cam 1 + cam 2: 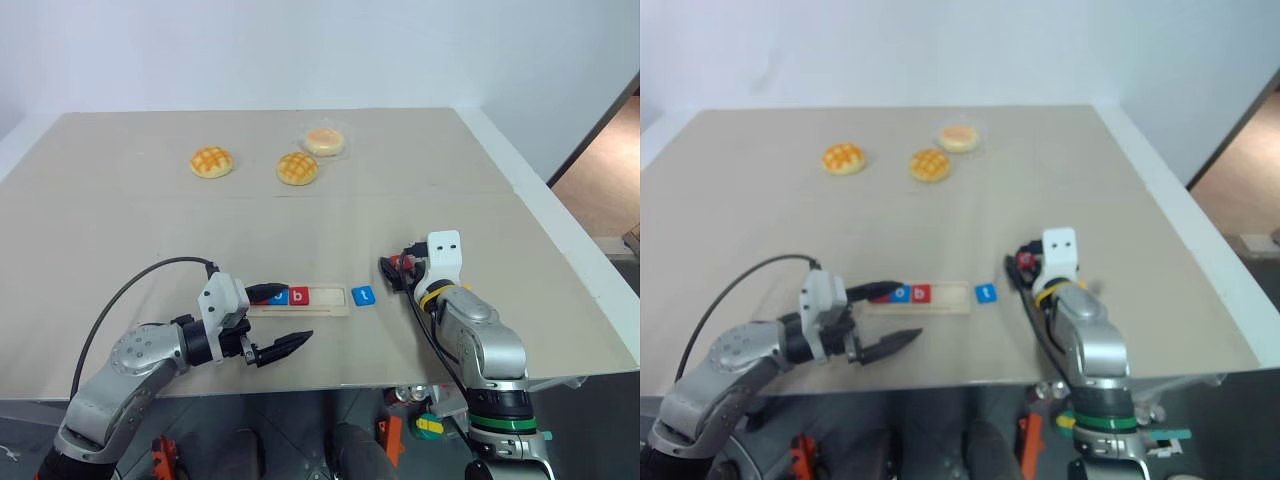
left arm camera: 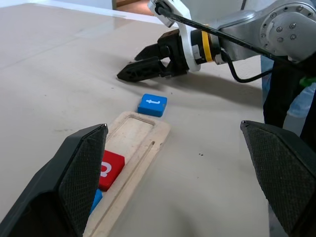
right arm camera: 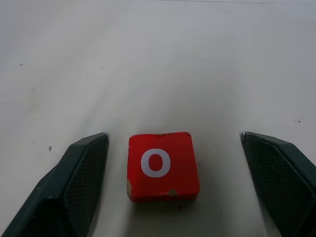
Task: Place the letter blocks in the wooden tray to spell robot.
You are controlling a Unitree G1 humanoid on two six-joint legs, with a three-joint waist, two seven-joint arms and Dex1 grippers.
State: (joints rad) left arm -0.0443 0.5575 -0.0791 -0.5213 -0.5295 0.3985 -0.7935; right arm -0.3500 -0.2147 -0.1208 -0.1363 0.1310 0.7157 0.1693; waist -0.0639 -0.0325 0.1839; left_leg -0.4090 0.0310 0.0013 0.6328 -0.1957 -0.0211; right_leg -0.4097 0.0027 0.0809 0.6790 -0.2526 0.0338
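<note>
The right gripper (image 3: 168,192), fingers spread wide and empty, straddles the red o block (image 3: 162,166) lying flat on the table; the block sits at its twelve o'clock. The wooden tray (image 1: 300,299) lies at the gripper's nine o'clock, long axis pointing toward it; the left gripper (image 1: 285,320), wide and empty, hangs over the tray's far end.

Red block (image 3: 163,167): square tile, white lowercase "o" on its upper face, lying flat on the pale table (image 3: 158,59). A small chip shows at its near edge. Right gripper (image 3: 173,182): two dark textured fingers (image 3: 81,180), spread wide, one on each side of the block, neither touching it. The block sits nearer one finger than the other.
</note>
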